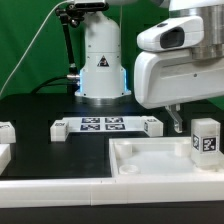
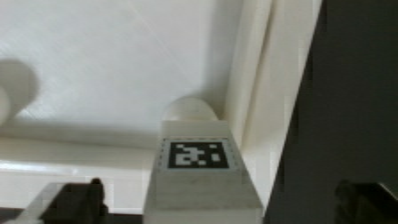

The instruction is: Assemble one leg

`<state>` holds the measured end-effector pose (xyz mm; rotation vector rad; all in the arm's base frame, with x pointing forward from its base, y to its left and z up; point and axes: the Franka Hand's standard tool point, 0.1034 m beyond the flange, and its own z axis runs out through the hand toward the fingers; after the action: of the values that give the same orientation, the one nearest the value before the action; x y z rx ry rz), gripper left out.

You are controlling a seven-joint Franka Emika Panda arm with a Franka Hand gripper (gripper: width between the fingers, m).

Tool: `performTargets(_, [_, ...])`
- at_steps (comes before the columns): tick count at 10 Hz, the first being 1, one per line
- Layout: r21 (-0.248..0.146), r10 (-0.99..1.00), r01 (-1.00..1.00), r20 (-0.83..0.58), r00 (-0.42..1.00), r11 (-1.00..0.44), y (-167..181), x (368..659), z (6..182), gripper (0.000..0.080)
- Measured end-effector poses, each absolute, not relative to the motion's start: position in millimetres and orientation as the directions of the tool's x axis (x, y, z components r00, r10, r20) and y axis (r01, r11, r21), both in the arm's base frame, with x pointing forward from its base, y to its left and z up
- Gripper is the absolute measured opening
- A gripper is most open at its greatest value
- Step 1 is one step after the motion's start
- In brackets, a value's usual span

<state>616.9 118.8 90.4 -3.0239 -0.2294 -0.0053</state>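
Note:
The leg [image 1: 205,137] is a small white post with a black-and-white tag. It stands upright at the near corner of the large white tray-like piece [image 1: 140,165], on the exterior view's right. My gripper [image 1: 190,124] hangs just over it, jaws wide apart. In the wrist view the leg [image 2: 199,160] sits between the two dark fingertips [image 2: 75,203], with a gap on each side, and its tag faces the camera. The gripper [image 2: 219,205] is open and touches nothing. The tray's raised rim [image 2: 267,90] runs beside the leg.
The marker board [image 1: 105,126] lies on the black table in front of the robot base [image 1: 100,60]. Two more small white parts [image 1: 7,131] lie at the exterior view's left edge.

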Motion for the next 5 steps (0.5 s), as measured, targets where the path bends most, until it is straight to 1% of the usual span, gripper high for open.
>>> performTargets(1, [-0.104, 0.147, 0.151, 0.045, 0.988, -0.983, 118.6, 621.6, 90.6, 0.0649])
performTargets(3, [-0.104, 0.147, 0.151, 0.042, 0.988, -0.983, 118.4, 620.2, 89.3, 0.0649])
performTargets(5, [-0.104, 0.147, 0.151, 0.042, 0.988, -0.983, 118.4, 620.1, 89.1, 0.0381])
